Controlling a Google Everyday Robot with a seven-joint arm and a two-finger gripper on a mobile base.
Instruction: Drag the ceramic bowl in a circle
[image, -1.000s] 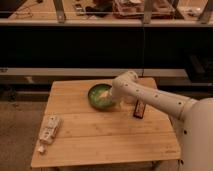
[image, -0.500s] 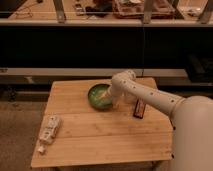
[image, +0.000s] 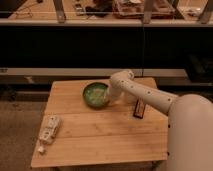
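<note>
Jaws at ceramic bowl rim, arm side; bowl on wooden table.

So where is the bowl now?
The ceramic bowl sits centrally near the far edge of the wooden table in the camera view; the tool is at its right side.

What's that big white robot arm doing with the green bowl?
The robot's white arm reaches in from the right, and its gripper is down at the right side of the green ceramic bowl, which sits toward the back of the wooden table. Its job is to drag the bowl around in a circle. A white packet lies near the table's front left edge, and a dark flat object lies right of the bowl.
</note>
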